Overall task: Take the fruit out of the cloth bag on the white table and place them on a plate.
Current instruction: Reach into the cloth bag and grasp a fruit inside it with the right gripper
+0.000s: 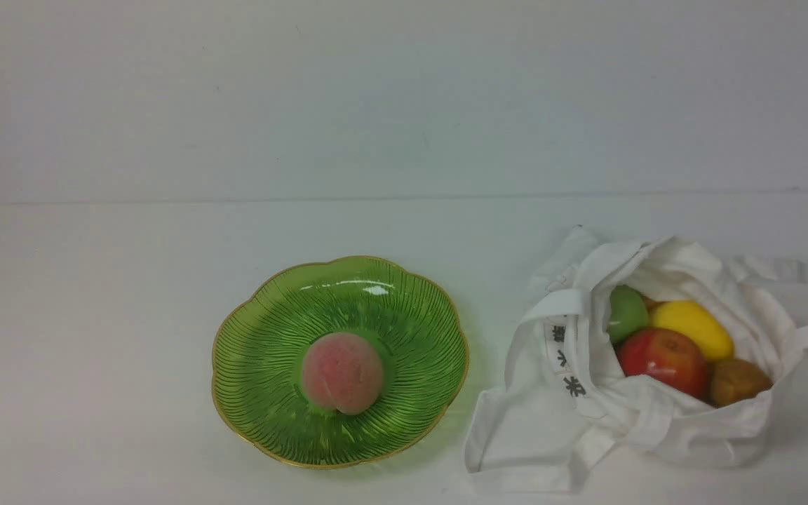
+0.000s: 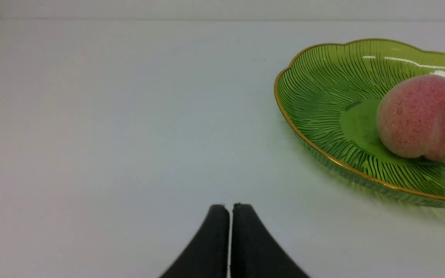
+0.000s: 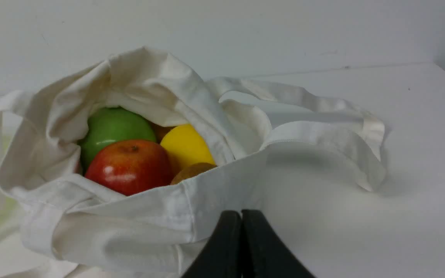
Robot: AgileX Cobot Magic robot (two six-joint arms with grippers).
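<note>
- How do the two claws stand?
- The left gripper has its two black fingers pressed together, only a thin line between them, and it holds nothing. It is over the bare white table, and the plate is to one side of it, apart from it
- And the other one?
- The right gripper is the same: tips closed together, empty. They are just before the near wall of the cloth bag; if they touch the fabric, I cannot tell
- What is the pose of the arms?
- Only the fingertips show, each in its own wrist view, so I cannot tell it. Both wrist cameras look low across the surface
- Where is the fruit?
- The pink peach sits alone in the middle of the plate. In the front view the plate is left of the bag and near it. In the open mouth of the bag lie the red apple, the green fruit behind it, the yellow oval fruit and the brown fruit, packed close together
- And the surface, the room?
- The table is matte and plain, with a pale wall behind. The bag is slumped, and its handles lie on the table
</note>
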